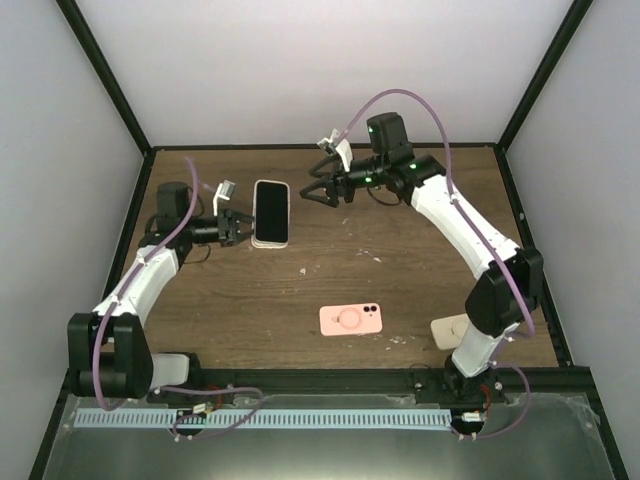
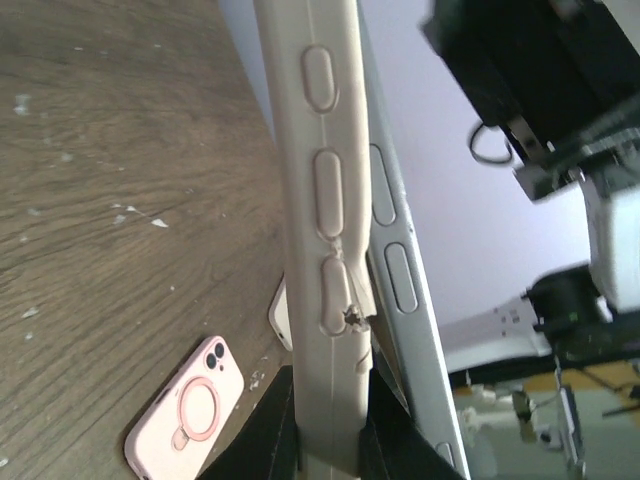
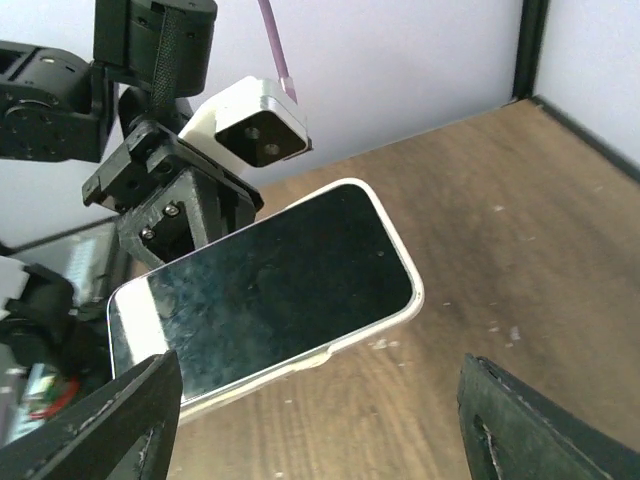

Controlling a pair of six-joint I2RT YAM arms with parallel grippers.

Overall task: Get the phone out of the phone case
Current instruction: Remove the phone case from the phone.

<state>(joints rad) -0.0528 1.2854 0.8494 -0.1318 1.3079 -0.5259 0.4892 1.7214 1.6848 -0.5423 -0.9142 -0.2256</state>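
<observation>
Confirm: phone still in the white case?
Partly in. Left wrist view shows the phone edge lifted off the white case wall; its rim still frames the screen.

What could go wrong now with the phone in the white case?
The left claw alone holds the phone, by one edge; the right claw is open and apart, so the phone may tilt or drop. In the left wrist view the white case is partly peeled off the phone's side, so the phone might slip out and fall.

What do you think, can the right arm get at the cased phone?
Probably yes: the right claw is open facing the cased phone, which the left claw holds; nothing lies between.
</observation>
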